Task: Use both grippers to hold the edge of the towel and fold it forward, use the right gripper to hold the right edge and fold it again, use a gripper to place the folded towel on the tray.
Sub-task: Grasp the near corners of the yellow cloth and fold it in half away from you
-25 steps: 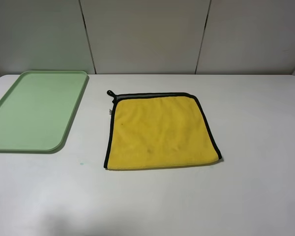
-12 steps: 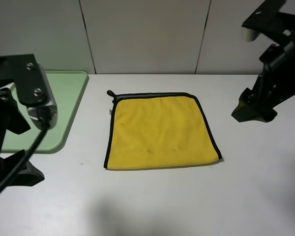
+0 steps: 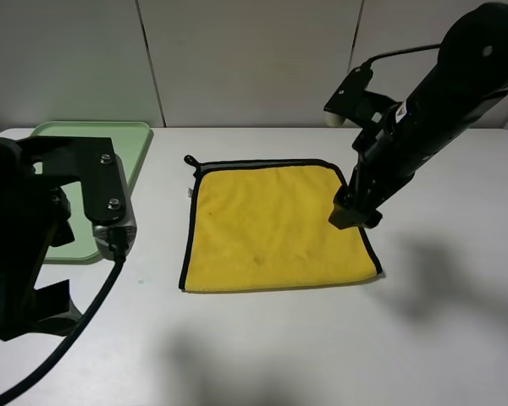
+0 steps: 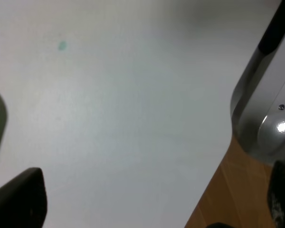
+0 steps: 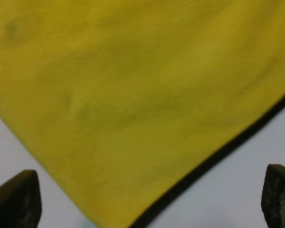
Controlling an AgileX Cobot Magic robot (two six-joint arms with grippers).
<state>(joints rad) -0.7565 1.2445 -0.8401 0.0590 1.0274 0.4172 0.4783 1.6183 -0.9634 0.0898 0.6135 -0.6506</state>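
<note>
The right gripper [image 3: 354, 216] hangs spread wide and empty well above the towel [image 3: 271, 228], near its right edge [image 3: 371, 249]. Its fingers [image 5: 14, 199] straddle yellow plush and the black hem. The left gripper [image 4: 149, 204] is likewise spread and empty, over bare table [image 3: 262, 347] close to the table's edge, beside the tray [image 3: 140, 139] and well short of the towel. The towel lies flat, right of the tray and apart from it. For a clean first fold, both grippers should likely drop onto the near corners, pinch cloth only, and lift together, level.
</note>
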